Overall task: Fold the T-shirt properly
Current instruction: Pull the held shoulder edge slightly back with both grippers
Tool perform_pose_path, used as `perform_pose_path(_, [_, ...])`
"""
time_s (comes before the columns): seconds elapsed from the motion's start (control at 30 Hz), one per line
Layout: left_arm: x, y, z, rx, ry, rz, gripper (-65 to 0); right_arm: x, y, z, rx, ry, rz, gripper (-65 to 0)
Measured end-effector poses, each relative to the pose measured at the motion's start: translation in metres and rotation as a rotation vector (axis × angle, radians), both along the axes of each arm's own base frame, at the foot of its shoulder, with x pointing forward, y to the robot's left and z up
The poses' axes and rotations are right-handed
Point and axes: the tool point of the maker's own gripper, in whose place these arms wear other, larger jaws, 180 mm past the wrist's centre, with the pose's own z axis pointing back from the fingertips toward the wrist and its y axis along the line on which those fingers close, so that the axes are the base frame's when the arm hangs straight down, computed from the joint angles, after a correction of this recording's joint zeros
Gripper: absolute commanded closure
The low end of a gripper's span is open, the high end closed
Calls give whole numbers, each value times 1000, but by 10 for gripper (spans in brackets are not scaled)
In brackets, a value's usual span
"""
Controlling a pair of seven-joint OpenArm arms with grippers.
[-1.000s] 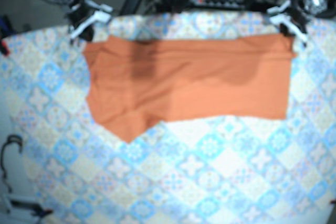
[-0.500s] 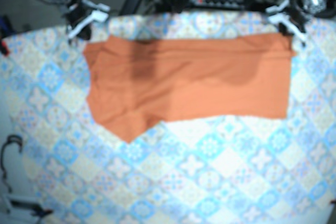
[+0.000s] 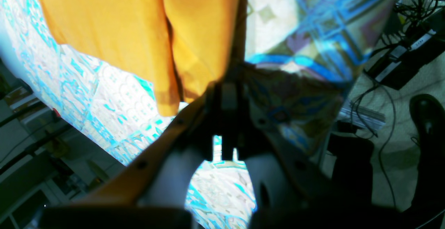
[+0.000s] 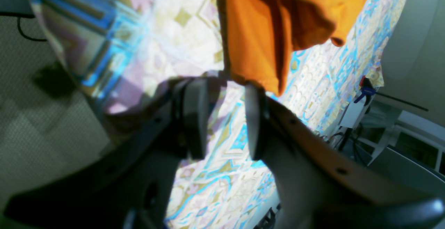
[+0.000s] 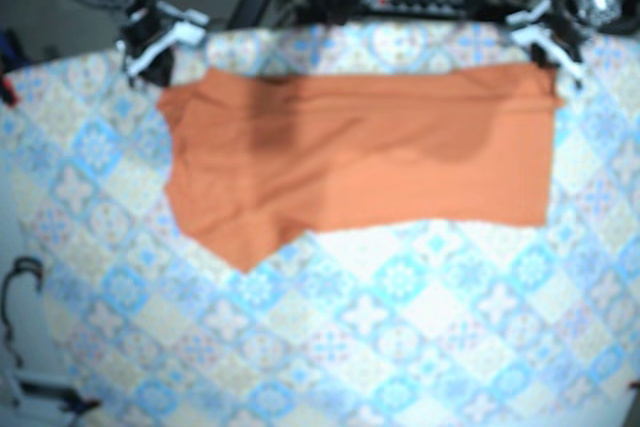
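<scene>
Orange T-shirt (image 5: 360,152): flat wide band across the upper half of the table (image 5: 400,327), seemingly part-folded; right claw (image 4: 224,117), jaws apart, just off its upper-left corner; left claw (image 3: 226,100), jaws together at its upper-right corner, grip on fabric unclear; both likely stationed for the next fold.

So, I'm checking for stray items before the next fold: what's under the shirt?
Only the patterned tablecloth shows, running out from every edge of the shirt. The shirt lies fairly flat, but whatever is directly beneath it is covered.
</scene>
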Motion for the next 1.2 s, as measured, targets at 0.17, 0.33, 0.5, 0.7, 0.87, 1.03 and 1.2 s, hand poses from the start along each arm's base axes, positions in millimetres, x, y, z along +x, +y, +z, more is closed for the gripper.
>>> perform_pose_path(0.17, [0,0,0,1,0,0,0,5,4,7,-2,-6,7,-206])
perform_pose_path(0.33, [1,0,0,2,-2,3,0,0,8,9,8,-2,13,-206])
perform_pose_path(0.5, [1,0,0,2,-2,2,0,3,8,11,7,-9,12,-206])
perform_pose_path(0.7, [8,8,6,13,-29,22,0,3,10,10,9,-7,15,-207])
perform_pose_path(0.87, [8,7,5,13,-27,22,0,3,12,9,15,-8,0,-207])
perform_pose_path(1.03, [8,7,5,12,-27,23,0,13,21,11,40,-28,1,-207])
perform_pose_path(1.2, [8,7,5,12,-27,23,0,18,17,12,28,-38,-3,-209])
